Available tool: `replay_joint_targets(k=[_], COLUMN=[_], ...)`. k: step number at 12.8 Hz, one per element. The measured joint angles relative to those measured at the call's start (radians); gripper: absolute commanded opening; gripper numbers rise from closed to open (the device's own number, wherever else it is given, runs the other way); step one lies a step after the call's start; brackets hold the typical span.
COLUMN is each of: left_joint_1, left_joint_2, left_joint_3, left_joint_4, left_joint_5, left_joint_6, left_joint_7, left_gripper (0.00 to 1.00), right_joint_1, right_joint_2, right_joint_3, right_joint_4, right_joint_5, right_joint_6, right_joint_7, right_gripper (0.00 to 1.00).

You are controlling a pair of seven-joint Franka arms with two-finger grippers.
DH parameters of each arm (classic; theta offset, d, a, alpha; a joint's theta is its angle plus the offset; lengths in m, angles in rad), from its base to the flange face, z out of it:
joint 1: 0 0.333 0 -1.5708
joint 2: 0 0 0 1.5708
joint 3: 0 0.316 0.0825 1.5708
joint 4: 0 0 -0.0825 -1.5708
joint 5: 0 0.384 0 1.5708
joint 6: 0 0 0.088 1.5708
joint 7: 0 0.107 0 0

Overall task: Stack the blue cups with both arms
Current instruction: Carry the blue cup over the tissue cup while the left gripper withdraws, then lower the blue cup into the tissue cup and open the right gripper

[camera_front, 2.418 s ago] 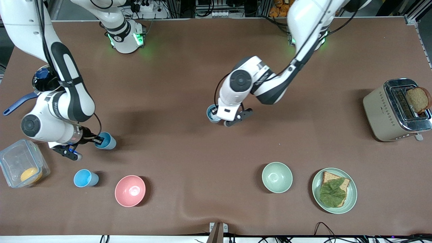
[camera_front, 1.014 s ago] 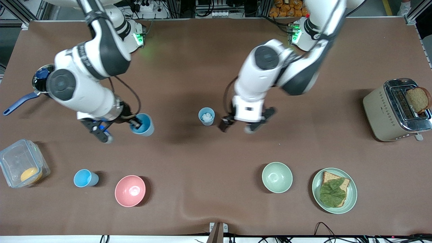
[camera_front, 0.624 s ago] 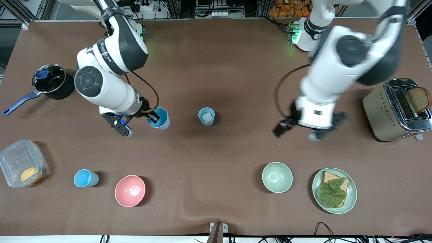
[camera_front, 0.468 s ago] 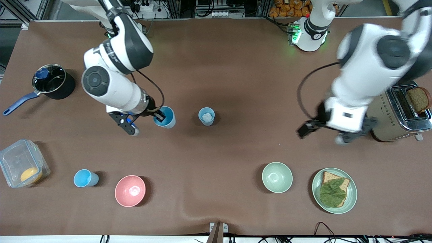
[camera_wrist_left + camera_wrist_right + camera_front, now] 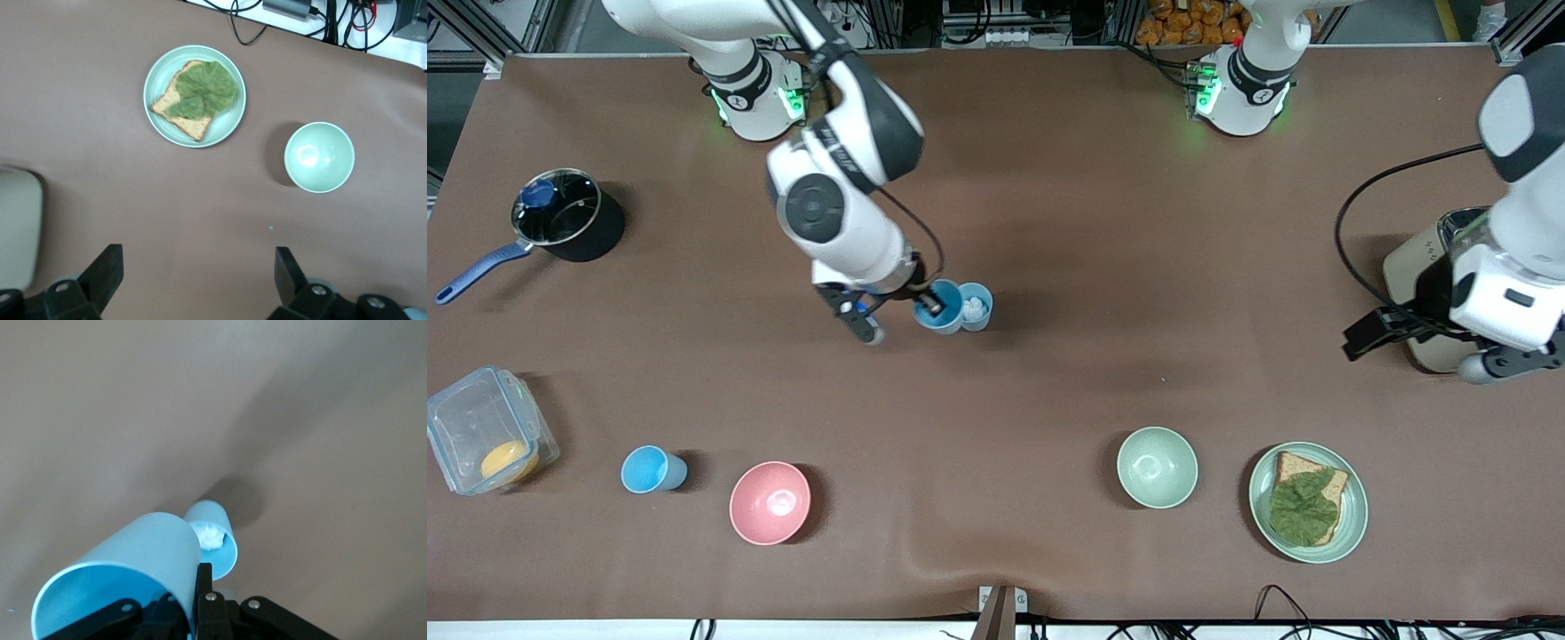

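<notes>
My right gripper (image 5: 929, 305) is shut on the rim of a light-blue cup (image 5: 947, 315) and holds it right beside a greyer blue cup (image 5: 977, 308) standing in the middle of the table with something white inside. In the right wrist view the held cup (image 5: 127, 570) is pinched by its wall in my gripper (image 5: 195, 587), with the greyer cup (image 5: 215, 543) just past it. A third blue cup (image 5: 649, 469) stands beside the pink bowl (image 5: 769, 502). My left gripper (image 5: 1421, 351) hangs open and empty by the toaster, also seen in the left wrist view (image 5: 198, 280).
A toaster (image 5: 1436, 267) with bread stands at the left arm's end. A pale green bowl (image 5: 1157, 467) and a plate (image 5: 1352, 524) with toast and lettuce sit near the front camera. A black pot (image 5: 569, 218) and a clear container (image 5: 485, 427) are at the right arm's end.
My right arm carried its blue cup from the right arm's end to beside the greyer cup. My left arm let go of the greyer cup and swung away to the toaster.
</notes>
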Motion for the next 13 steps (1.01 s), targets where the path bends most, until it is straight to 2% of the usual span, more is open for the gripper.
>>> replay_joint_targets(k=[3, 9, 10, 11, 12, 13], left_joint_1=[0.016, 0.022, 0.022, 0.021, 0.021, 0.021], left_joint_2=[-0.012, -0.021, -0.022, -0.024, -0.026, -0.028], left_joint_3=[0.000, 0.000, -0.001, -0.001, -0.002, -0.003], left_joint_4=[0.000, 0.009, 0.018, 0.026, 0.030, 0.033], left_joint_5=[0.000, 0.000, 0.000, 0.000, 0.000, 0.000], left_joint_6=[-0.010, -0.062, -0.080, -0.093, -0.100, -0.103], left_joint_7=[0.050, 0.072, 0.072, 0.072, 0.072, 0.072], left_gripper=[1.00, 1.00, 1.00, 1.00, 1.00, 1.00], right_joint_1=[0.059, 0.070, 0.071, 0.071, 0.071, 0.071], right_joint_2=[0.044, 0.087, 0.093, 0.097, 0.099, 0.099], right_joint_3=[-0.002, -0.003, -0.003, -0.003, -0.005, -0.007], right_joint_4=[-0.001, -0.002, -0.002, -0.002, -0.002, -0.001], right_joint_5=[-0.006, -0.018, -0.020, -0.022, -0.023, -0.023], right_joint_6=[0.007, 0.007, 0.007, 0.007, 0.007, 0.007], right_joint_7=[0.050, 0.069, 0.070, 0.070, 0.070, 0.070], right_gripper=[0.00, 0.00, 0.10, 0.70, 1.00, 1.00])
